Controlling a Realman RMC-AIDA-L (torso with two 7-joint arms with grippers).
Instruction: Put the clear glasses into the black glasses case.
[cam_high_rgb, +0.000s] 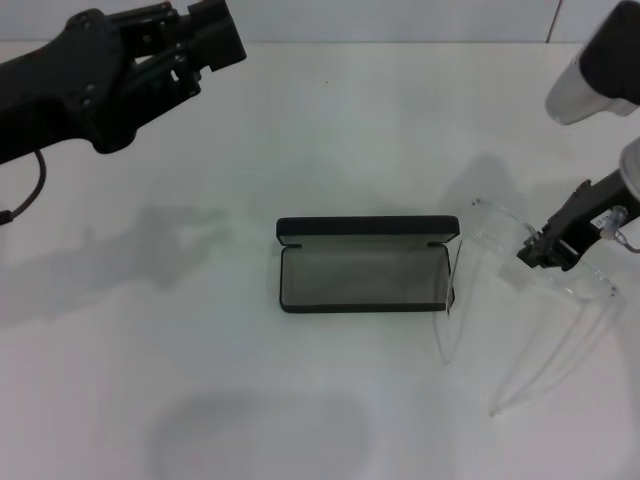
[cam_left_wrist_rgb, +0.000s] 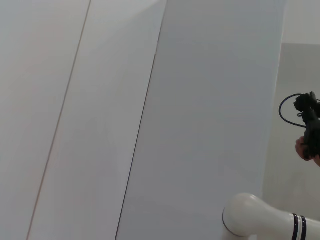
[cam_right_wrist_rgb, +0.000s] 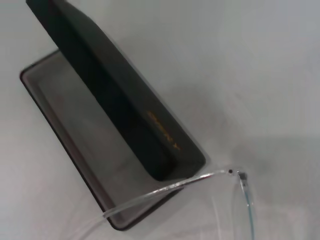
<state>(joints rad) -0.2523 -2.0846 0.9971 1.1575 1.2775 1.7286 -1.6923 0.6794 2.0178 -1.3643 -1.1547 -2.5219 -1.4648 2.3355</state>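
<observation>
Right gripper (cam_high_rgb: 556, 244) clamped on clear glasses (cam_high_rgb: 520, 300), beside open black glasses case (cam_high_rgb: 365, 265), left gripper (cam_high_rgb: 215, 35) raised, grip unclear.

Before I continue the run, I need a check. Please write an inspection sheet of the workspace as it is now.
Surface: white table, bare apart from the job's things.
Job's things: black glasses case open, lid up, inside holds nothing; clear glasses beside its end, temples unfolded.
Clutter: nothing seen.
Grippers: right gripper at the glasses' bridge; left gripper raised far off, idle.
Cables: black cable at the left arm.
Surroundings: plain pale wall.
</observation>
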